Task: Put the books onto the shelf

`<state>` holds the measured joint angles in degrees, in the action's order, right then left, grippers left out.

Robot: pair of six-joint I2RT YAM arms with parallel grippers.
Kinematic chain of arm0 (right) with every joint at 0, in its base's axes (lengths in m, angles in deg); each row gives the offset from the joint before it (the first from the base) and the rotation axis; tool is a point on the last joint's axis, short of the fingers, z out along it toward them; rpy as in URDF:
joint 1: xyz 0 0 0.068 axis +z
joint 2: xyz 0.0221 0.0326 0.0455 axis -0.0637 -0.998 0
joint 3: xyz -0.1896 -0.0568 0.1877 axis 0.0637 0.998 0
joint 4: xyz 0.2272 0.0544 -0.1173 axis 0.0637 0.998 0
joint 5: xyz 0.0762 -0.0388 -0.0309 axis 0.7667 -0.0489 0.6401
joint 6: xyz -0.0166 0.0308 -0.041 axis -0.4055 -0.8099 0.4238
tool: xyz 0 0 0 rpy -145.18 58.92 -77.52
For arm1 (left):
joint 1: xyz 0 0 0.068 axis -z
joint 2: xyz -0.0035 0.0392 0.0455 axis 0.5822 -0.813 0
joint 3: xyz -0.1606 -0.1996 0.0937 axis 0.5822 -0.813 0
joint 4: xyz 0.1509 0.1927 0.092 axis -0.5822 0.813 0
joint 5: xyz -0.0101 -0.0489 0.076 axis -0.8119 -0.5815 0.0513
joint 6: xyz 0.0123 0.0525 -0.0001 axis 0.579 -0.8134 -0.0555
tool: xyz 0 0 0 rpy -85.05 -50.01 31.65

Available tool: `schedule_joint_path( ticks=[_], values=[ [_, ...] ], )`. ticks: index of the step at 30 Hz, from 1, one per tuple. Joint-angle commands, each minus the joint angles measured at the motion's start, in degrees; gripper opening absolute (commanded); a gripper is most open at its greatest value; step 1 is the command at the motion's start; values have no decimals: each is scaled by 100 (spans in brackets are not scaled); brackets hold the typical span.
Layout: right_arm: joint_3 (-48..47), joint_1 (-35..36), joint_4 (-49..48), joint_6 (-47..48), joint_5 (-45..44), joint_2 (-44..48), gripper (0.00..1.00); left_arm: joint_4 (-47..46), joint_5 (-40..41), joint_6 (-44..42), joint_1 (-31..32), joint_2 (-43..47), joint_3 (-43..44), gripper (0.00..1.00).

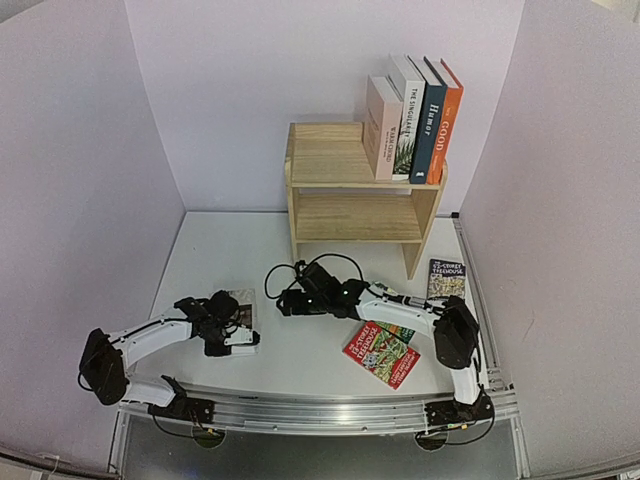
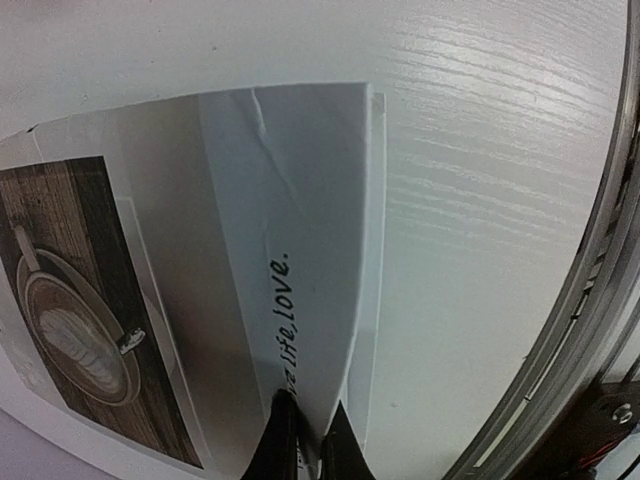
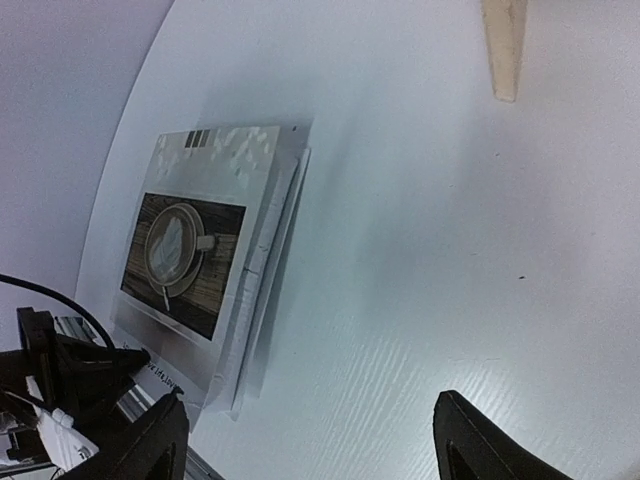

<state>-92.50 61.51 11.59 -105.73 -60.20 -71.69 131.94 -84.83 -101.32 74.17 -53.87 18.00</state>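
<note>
Left gripper clamped on the small white book, right gripper wide apart

The left gripper (image 2: 308, 428) has its fingers pinched together on the near edge of the small white book (image 2: 290, 200), which lies flat on the worktop (image 1: 220, 260). The book stretches away ahead of that gripper, cover up, with a coffee-cup photo on it and a line of print ending in "love" below the photo.

The right gripper (image 3: 310, 400) stands with its fingers wide apart and nothing between them. It is above the worktop, with the same book ahead of it and to one side, apart from its fingers. In the top view, this gripper sits just beside the book's far corner.

The shelf (image 1: 330, 160) stands well beyond both grippers, at the back of the worktop. Its top tier carries four upright books at one end: a pale book (image 1: 382, 125), a white book with a green plant (image 1: 405, 120), navy "Humor" (image 1: 425, 125) and orange "GOOD" (image 1: 445, 110).

Behind the right gripper, near its arm, lie a Treehouse paperback (image 1: 446, 279) and a red paperback (image 1: 380, 355), which rests on another colourful one
</note>
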Motion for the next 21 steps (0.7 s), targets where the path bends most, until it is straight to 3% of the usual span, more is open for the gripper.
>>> schedule_joint_path(
  ticks=[1,9,15,17,21],
  values=[
    [-506,25,17,-386,917,-631,82,116,-350,860,274,-101,13,0],
    [-2228,26,-1,-297,2165,-2369,81,-330,-299,971,958,-198,-214,0],
    [-2640,8,-19,-423,2085,-2927,78,-401,-295,918,1036,-170,-330,0],
    [-2780,12,-150,-418,2332,-3108,69,-455,-279,870,1047,-175,-380,0],
    [-2997,7,-429,-526,2787,-3417,67,-593,-285,709,1068,-300,-424,0]
  ],
)
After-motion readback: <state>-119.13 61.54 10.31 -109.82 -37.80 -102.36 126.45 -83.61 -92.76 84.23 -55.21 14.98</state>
